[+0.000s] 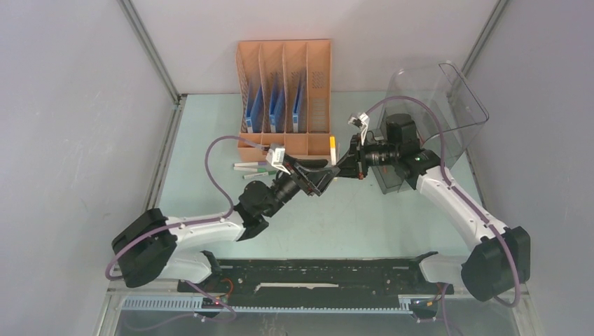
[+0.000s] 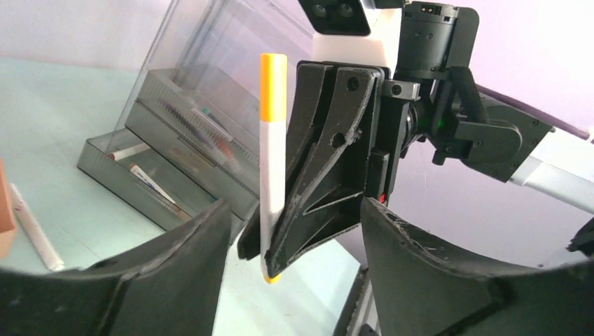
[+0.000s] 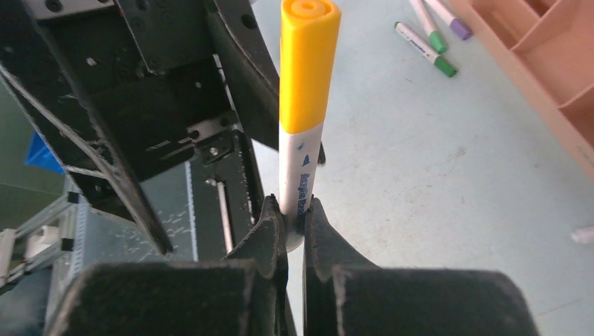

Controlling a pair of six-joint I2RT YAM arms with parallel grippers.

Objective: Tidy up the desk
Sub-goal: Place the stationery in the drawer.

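Bench [image 1: 392, 217]: pale mint-green top, grey walls on three sides, black rail at 6 o'clock.

Both arms meet near the bench centre.

Right end effector [image 3: 295, 222]: fingers pressed together, pinching the lower white barrel of an orange-capped marker [image 3: 300, 133]. The cap points away from the fingers, and the marker is held clear of the bench surface.

Left end effector [image 1: 328, 176]: fingers spread wide, one on each side of the right end effector's tips and the marker. In the left wrist view neither finger touches the marker.

Orange file rack [image 1: 284, 91]: at 12 o'clock against the back wall, with blue items [image 1: 256, 108] standing in three slots.

Clear drawer bin [image 1: 434, 105]: at 2 o'clock, its lower drawer pulled out.

Loose markers [image 1: 249, 166]: lying flat at about 10 o'clock, just in front of the rack's left corner.
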